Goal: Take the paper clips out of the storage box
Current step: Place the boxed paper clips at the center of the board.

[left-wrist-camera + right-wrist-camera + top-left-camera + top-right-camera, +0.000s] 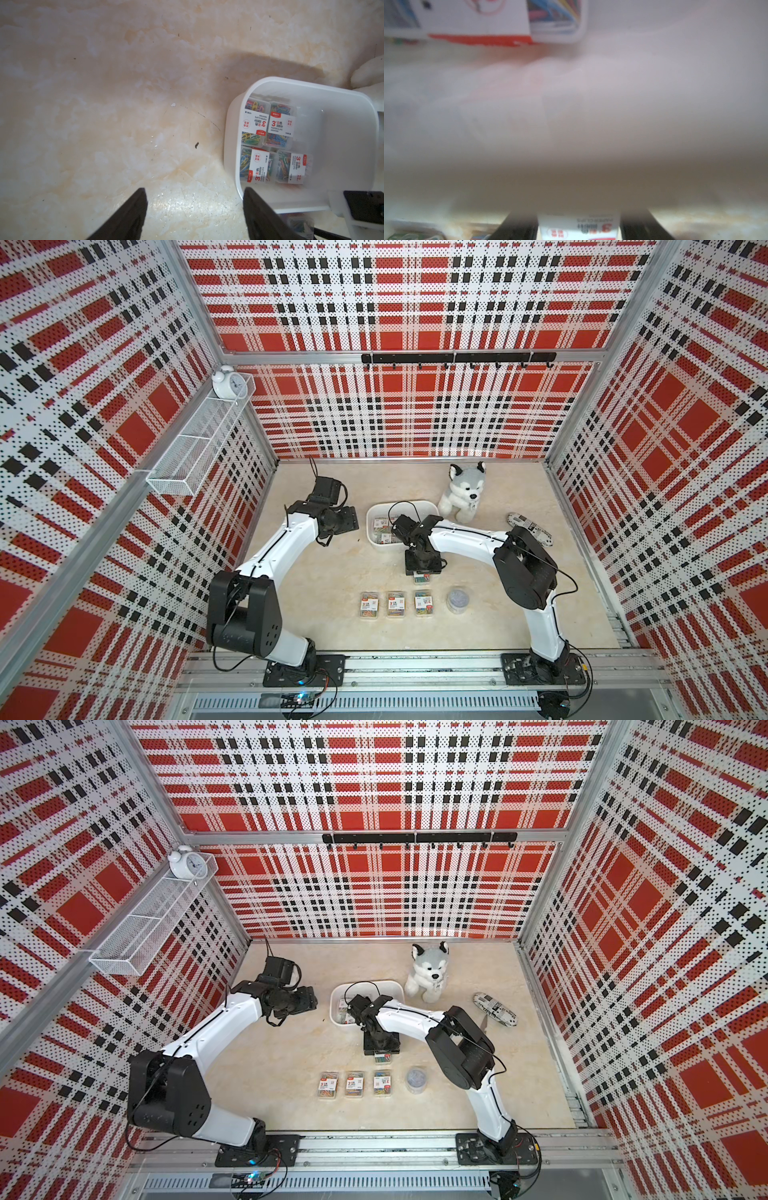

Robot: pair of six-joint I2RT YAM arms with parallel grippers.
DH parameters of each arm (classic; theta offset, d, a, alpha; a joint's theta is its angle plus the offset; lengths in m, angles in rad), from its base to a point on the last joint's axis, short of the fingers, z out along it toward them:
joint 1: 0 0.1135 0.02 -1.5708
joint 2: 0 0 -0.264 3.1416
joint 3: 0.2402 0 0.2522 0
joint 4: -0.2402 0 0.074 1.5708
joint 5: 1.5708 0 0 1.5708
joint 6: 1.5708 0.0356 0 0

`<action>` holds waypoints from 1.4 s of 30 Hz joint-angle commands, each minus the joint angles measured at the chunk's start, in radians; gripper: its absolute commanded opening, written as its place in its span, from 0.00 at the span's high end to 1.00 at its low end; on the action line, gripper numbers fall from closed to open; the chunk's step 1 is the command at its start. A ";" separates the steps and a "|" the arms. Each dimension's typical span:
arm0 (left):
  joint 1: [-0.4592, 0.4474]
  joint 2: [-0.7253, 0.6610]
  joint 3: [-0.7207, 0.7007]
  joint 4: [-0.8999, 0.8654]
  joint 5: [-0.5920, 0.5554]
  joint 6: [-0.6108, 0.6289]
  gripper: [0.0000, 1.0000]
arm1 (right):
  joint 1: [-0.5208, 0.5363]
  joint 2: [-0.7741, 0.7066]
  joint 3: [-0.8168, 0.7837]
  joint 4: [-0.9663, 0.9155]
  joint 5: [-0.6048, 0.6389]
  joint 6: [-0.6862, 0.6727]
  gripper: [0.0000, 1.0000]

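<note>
Left arm (266, 556): nearest the top camera; left end effector (195, 190) spread and empty over bare surface (104, 104) beside the storage box (229, 133).
Storage box: four paper clip cases (279, 124) lie inside.
Right end effector (422, 572): pinching one case (578, 227) between box and row.
Row (394, 604): three cases plus a round tub (459, 599), on the surface.
Handling: probably light, stiff, slick; pinch the long sides.
</note>
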 commanded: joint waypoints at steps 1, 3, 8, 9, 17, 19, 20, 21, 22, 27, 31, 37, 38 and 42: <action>0.007 0.004 0.007 -0.004 0.001 0.009 0.25 | -0.009 0.022 0.020 -0.002 0.016 0.001 0.40; 0.007 0.002 0.007 -0.003 0.002 0.009 0.25 | -0.010 0.026 0.021 0.000 0.018 0.001 0.41; 0.006 0.003 0.009 -0.004 -0.001 0.011 0.25 | -0.013 0.030 0.030 0.000 0.025 0.000 0.41; 0.007 0.001 0.009 -0.003 0.000 0.011 0.25 | -0.015 0.030 0.031 -0.002 0.025 -0.003 0.40; 0.007 0.001 0.008 -0.004 0.000 0.009 0.24 | -0.016 0.035 0.034 -0.004 0.023 -0.003 0.39; 0.007 0.001 0.007 -0.004 -0.001 0.010 0.24 | -0.018 0.035 0.034 -0.004 0.025 -0.002 0.39; 0.007 0.001 0.008 -0.003 0.000 0.011 0.24 | -0.018 0.035 0.033 -0.004 0.024 -0.001 0.39; 0.006 0.002 0.009 -0.004 0.000 0.011 0.24 | -0.018 0.037 0.034 -0.004 0.023 0.000 0.39; 0.007 0.005 0.010 -0.003 0.000 0.011 0.24 | -0.018 0.036 0.035 -0.004 0.024 0.000 0.38; 0.005 0.007 0.013 -0.003 0.001 0.012 0.24 | -0.018 0.036 0.038 -0.006 0.026 0.000 0.34; 0.005 0.009 0.013 -0.003 0.000 0.012 0.24 | -0.018 0.036 0.039 -0.009 0.028 -0.003 0.31; 0.005 0.009 0.014 -0.004 0.002 0.011 0.23 | -0.018 0.033 0.041 -0.009 0.028 -0.006 0.28; 0.005 0.008 0.013 -0.004 0.001 0.011 0.23 | -0.018 0.032 0.041 -0.009 0.029 -0.007 0.27; 0.005 0.008 0.013 -0.004 0.001 0.011 0.23 | -0.018 0.028 0.047 -0.019 0.041 -0.015 0.22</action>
